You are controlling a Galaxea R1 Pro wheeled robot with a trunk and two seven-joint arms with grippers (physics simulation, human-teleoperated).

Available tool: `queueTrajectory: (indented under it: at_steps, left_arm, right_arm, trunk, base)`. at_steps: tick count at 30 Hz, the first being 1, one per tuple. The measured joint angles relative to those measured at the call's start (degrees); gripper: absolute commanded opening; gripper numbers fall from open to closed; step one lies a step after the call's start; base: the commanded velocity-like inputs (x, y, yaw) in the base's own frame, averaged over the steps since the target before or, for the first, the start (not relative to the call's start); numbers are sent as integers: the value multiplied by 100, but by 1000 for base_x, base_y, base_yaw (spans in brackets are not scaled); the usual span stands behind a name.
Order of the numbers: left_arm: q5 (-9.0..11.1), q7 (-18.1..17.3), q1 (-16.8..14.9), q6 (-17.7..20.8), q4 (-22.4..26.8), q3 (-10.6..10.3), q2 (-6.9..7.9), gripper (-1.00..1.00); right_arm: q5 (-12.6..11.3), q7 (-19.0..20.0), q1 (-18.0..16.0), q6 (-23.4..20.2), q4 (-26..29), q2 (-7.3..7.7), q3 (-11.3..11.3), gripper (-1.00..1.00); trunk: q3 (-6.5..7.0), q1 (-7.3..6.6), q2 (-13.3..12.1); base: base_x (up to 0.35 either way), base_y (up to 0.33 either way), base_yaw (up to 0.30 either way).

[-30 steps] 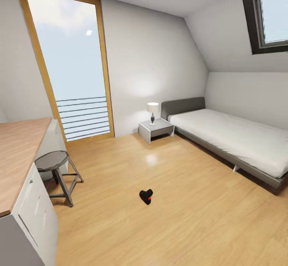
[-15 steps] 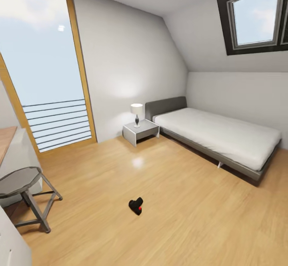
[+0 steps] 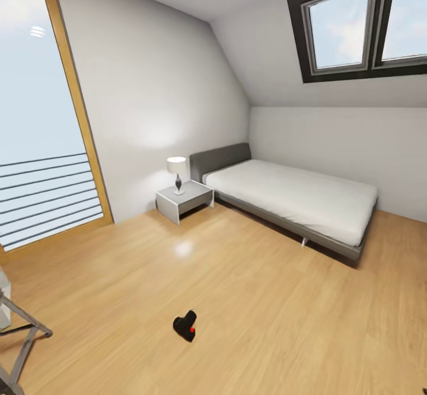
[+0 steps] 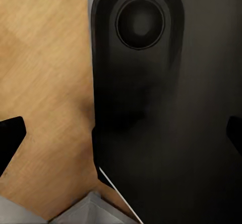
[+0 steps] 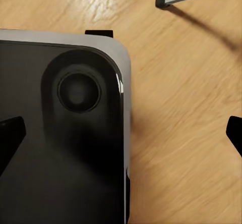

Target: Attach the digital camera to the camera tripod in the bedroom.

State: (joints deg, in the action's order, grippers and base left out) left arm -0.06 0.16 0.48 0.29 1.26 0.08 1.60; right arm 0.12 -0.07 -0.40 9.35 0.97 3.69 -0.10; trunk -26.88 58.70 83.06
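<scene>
Light wood planks cover the bedroom floor [image 3: 267, 300], under pale grey walls. From the left come one tall wood-framed window [image 3: 35, 122], one stool leg [image 3: 24, 341], one small nightstand [image 3: 184, 200] with one lamp [image 3: 177, 172] on it, then one grey bed [image 3: 290, 199] and a roof window [image 3: 362, 24]. One digital camera [image 3: 185, 325] lies alone on the floor in front — its red button faces right and toward the viewer. Left gripper [image 4: 121, 138] and right gripper [image 5: 121, 133] both show dark tips spread wide apart, holding nothing.
</scene>
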Motion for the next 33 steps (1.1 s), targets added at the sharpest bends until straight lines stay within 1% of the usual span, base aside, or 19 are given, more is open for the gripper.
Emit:
queueTrajectory:
  at_steps: [7,10,25,33]
  left_arm:
    - [1,0,0,-5,1,0,-2,100]
    - [0,0,1,-5,2,0,-2,100]
    - [-2,0,1,-13,2,0,-2,100]
    - [0,0,1,-14,2,0,-2,100]
  right_arm:
    - [-2,-1,0,59,0,0,6,100]
    - [1,-1,-1,94,-2,0,3,100]
    - [4,-1,-1,121,-4,0,2,100]
    - [4,-1,-1,121,-4,0,2,100]
  trunk:
    - [0,0,0]
    - [0,0,0]
    - [0,1,0]
    - [0,2,0]
  base:
    - [296,139,-208]
    - [279,120,-104]
    - [224,62,-14]
    - [182,164,0]
